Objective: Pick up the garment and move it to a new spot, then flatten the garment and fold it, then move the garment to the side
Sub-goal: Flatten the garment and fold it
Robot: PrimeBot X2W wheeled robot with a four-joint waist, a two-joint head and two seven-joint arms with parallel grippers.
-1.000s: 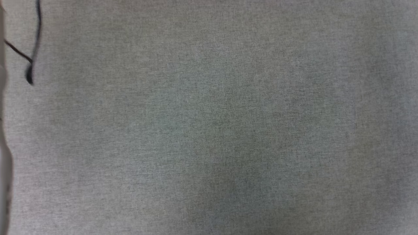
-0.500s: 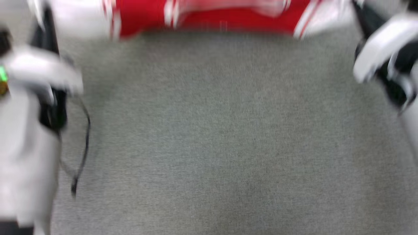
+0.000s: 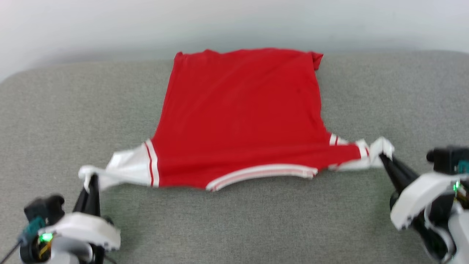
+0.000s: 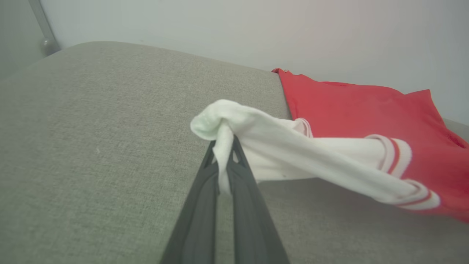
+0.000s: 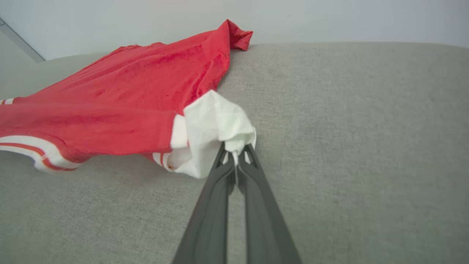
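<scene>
Flattening step: garment (image 3: pixel 238 121) lies spread on grey cushion (image 3: pixel 234 227), body mostly flat, no lettering on the upper face. Judged mid-flatten, fold not yet begun.
Garment pos: approx. centre of cushion, hem toward wall (image 3: pixel 234 22), neck trim (image 3: pixel 260 173) nearest the robot.
L gripper (image 3: pixel 90 180): clamped on white L cuff (image 3: pixel 121 167). L wrist view shows cloth pinched btwn the tips, cuff bunched and apparently raised a little off the cushion.
R gripper (image 3: pixel 383 157): clamped on white R cuff (image 3: pixel 372 151), same sort of pinch, fabric wadded at the tips.
Tension: sleeves drawn outward to L & R, shoulder line near taut, slight sag in both cuffs.
Flaws: far R hem corner (image 3: pixel 317 58) turned over; light ripples along R side of the body.
Next move (judgement): lower both cuffs to the cushion w/ even outward pull, then let go so sleeves lie flat. Arms should match height or the shoulder line skews.
After that: hem corner prob. needs its own smoothing pass before any fold.
Risk: thin jersey cloth may spring back on release; uneven pull could drag the whole body sideways.
</scene>
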